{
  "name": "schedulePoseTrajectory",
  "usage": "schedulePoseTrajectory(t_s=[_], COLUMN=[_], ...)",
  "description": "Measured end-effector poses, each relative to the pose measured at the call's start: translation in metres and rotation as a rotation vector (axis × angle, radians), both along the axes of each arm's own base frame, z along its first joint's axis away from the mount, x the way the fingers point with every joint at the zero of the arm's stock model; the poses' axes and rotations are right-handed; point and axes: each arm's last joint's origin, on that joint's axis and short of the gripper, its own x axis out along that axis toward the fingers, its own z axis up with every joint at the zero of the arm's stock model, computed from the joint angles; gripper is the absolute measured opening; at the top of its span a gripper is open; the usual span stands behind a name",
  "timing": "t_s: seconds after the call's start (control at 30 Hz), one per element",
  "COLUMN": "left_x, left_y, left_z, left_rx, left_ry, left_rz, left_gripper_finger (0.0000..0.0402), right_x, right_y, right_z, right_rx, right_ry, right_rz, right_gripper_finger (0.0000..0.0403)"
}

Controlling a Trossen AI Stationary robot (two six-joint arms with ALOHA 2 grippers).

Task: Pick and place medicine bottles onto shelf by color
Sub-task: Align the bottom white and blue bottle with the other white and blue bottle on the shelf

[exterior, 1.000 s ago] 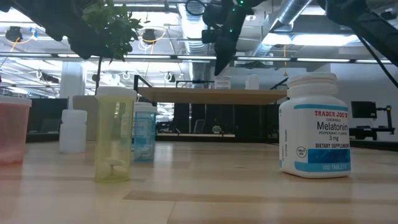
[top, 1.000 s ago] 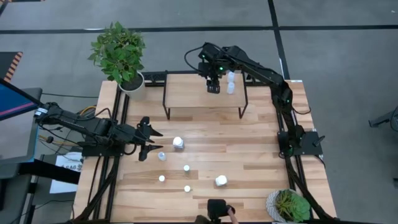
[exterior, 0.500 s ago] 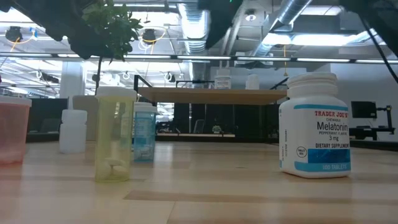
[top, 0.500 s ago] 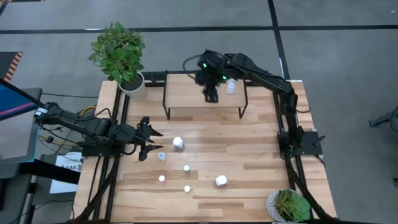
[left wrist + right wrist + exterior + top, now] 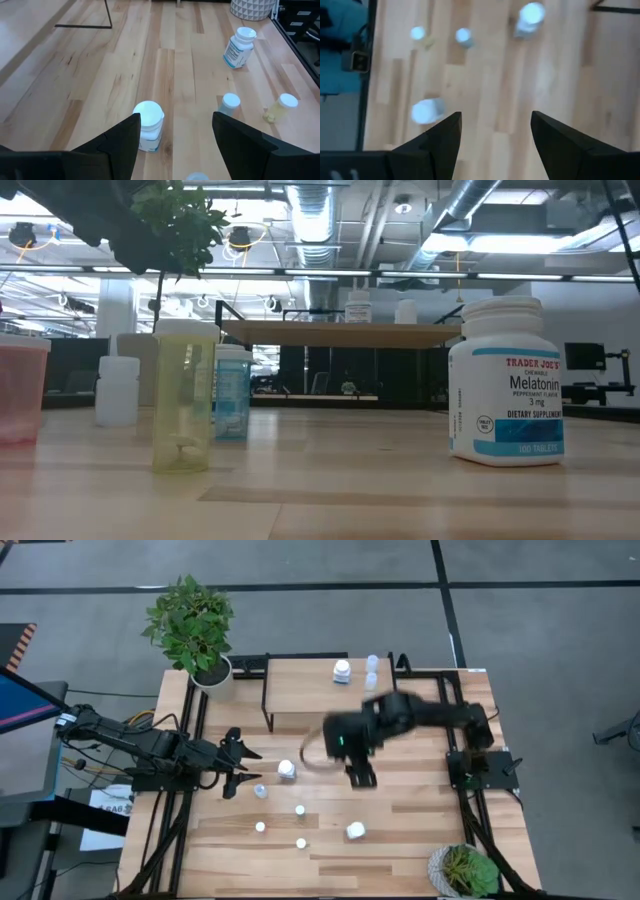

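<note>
The shelf point(image 5: 320, 698) stands at the table's far edge. On it are a chunky white bottle point(image 5: 342, 671) and two small pale bottles point(image 5: 372, 663); the white one and a pale one also show in the low view point(image 5: 358, 306). Several bottles stand on the table: a white one point(image 5: 287, 770), a pale blue one point(image 5: 261, 790), small ones point(image 5: 300, 810) and a chunky white one point(image 5: 355, 830). My right gripper point(image 5: 360, 775) hangs open and empty over the middle of the table point(image 5: 495, 135). My left gripper point(image 5: 240, 765) waits open at the left, just short of the white bottle point(image 5: 148, 125).
A potted plant point(image 5: 195, 625) stands at the far left corner and another point(image 5: 465, 870) at the near right corner. In the low view a Melatonin bottle point(image 5: 505, 380), a yellow bottle point(image 5: 183, 395) and a blue one point(image 5: 232, 392) stand close to the camera.
My right gripper has come away from the chunky white bottle, which now stands on the shelf. The gripper has risen, then swung toward the table's near edge, to over the middle of the table.
</note>
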Motion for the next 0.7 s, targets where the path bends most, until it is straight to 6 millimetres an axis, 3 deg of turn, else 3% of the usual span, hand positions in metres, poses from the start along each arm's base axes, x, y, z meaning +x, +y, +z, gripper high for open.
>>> schedulePoseTrajectory(t_s=[0.23,0.33,0.53,0.7], left_x=[0.000,0.000,0.000,0.000], left_y=[0.000,0.000,0.000,0.000], left_z=[0.000,0.000,0.000,0.000], left_rx=[-0.001,-0.001,0.003,0.005], left_ry=[-0.001,-0.002,-0.003,-0.003], left_rz=[0.000,0.000,-0.002,-0.003], left_gripper_finger=[0.0234,0.0234,0.0234,0.0234], right_x=[-0.012,-0.011,-0.011,-0.016], right_y=[0.078,0.104,0.131,0.142], right_z=[-0.034,-0.060,-0.105,-0.123], right_rx=[-0.118,-0.127,-0.095,-0.079], right_ry=[0.060,0.057,0.052,0.076], right_rz=[0.002,0.023,-0.030,-0.084], right_gripper_finger=[0.0260,0.0260,0.0260,0.0260])
